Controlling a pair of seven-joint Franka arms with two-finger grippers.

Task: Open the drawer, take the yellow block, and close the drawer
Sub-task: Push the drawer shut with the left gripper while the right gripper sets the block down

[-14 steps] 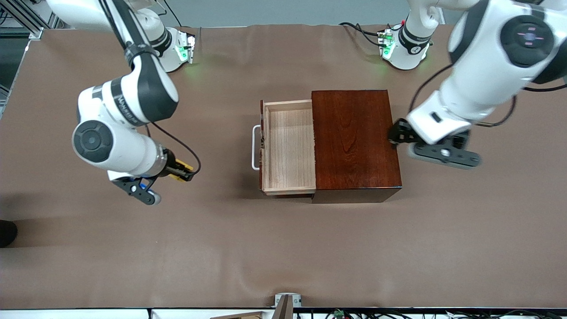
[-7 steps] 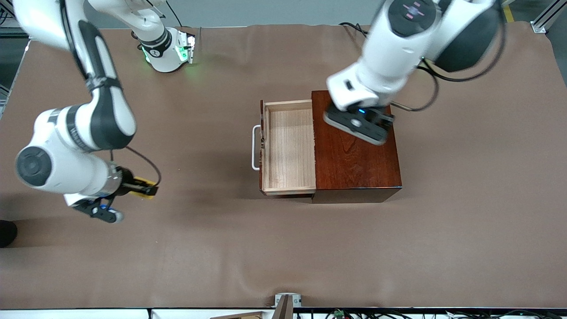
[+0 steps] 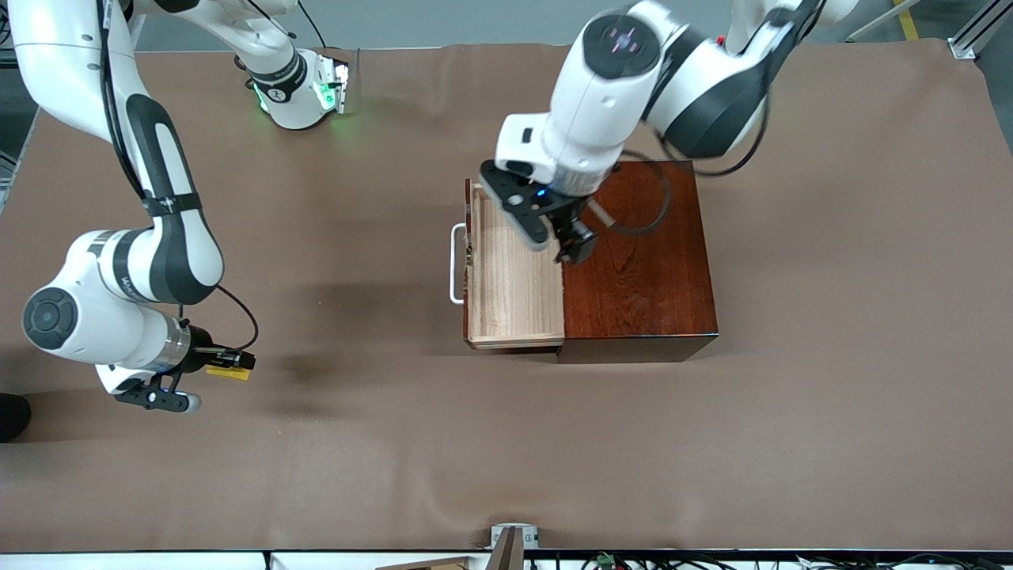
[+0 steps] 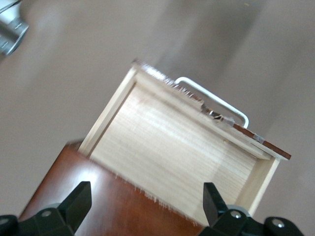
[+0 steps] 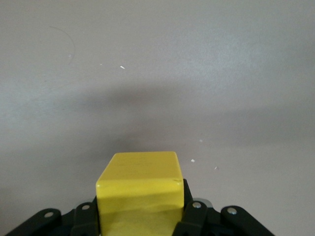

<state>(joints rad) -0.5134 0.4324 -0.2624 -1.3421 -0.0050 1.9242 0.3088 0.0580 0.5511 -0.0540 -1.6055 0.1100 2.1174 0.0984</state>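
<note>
Drawer (image 3: 514, 277) stands open under the spread left pincer (image 3: 563, 237); right pincer (image 3: 229, 362) grips the yellow block (image 3: 226, 371).

The drawer (image 3: 514, 265) stands pulled open, its pale tray bare; the yellow block (image 3: 228, 371) is clamped in the right hand (image 3: 229, 366).

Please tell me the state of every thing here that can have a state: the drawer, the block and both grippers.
drawer: pulled open, tray bare inside.
block: clamped and held above the table.
right gripper: jaws shut on the block, over the table toward the right arm's end.
left gripper: jaws open, over the box where the drawer comes out.
</note>
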